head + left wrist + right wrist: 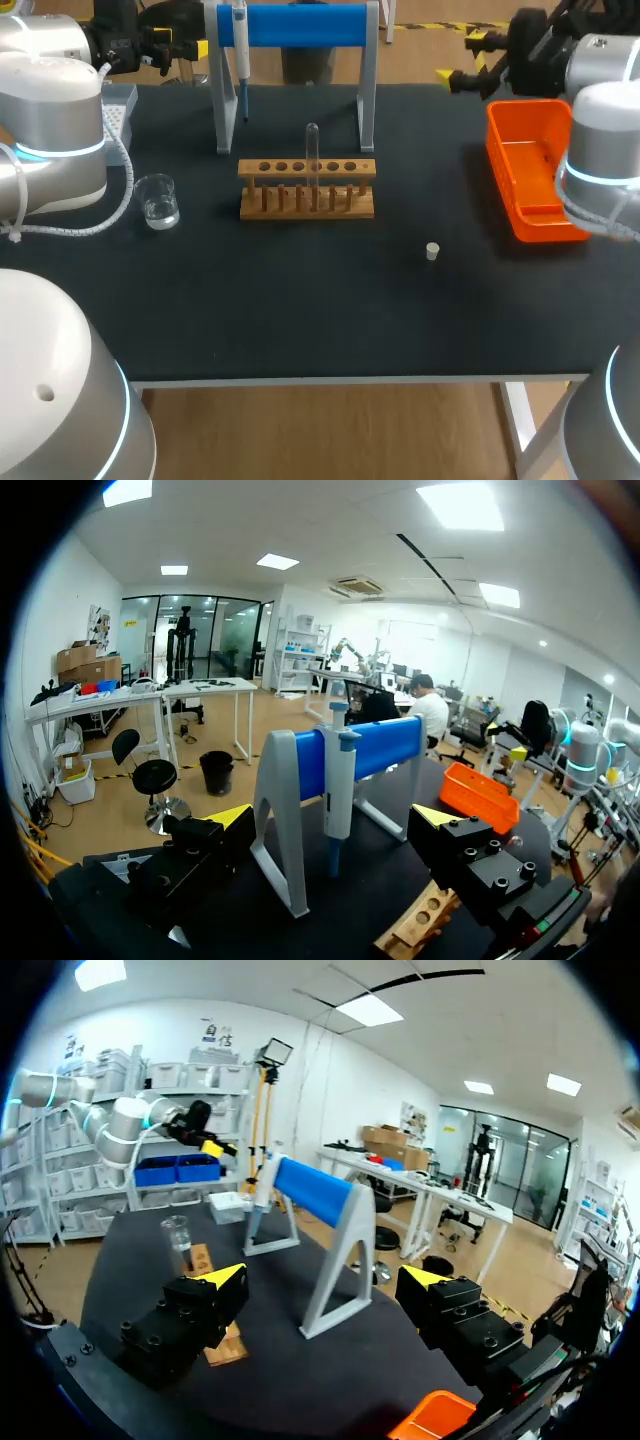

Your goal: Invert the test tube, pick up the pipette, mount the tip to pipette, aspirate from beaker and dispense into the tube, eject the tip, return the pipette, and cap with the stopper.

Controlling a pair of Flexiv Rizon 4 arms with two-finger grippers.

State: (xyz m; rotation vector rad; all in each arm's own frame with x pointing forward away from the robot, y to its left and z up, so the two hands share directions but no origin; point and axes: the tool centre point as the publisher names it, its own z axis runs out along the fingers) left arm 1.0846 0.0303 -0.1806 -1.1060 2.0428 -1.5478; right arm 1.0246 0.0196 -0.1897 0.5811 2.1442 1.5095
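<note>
Nearest me, the small pale stopper (432, 251) lies alone on the black table top (300, 320), well apart from everything else; it is for the last step. Farther in, the small clear glass beaker (158, 201), with a little liquid in it, stands left of the light wooden tube rack (306, 190). The clear glass test tube (312, 152) rises upright from the rack's middle. Its closed round end looks to be on top, mouth down over a peg, though the glass is faint against the dark mat and I would not swear to it. So I judge that turning the tube over is the step in hand, not yet begun. To the right sits the orange plastic tray (530, 165). Behind the rack the white pipette (240, 45) hangs from the grey stand with the blue bar (300, 25). Farthest back, my left gripper (333, 817) and my right gripper (322, 1277) hover at the table's rear corners, each with its yellow-tipped fingers spread wide and holding nothing. To do it well I should come down on the tube from above and close squarely on its upper half. Then I should lift straight until it clears the peg, so the rack is not dragged. After that I turn the wrist slowly and seat the round end in a hole, mouth up, gripping lightly, since glass slips and cracks.
</note>
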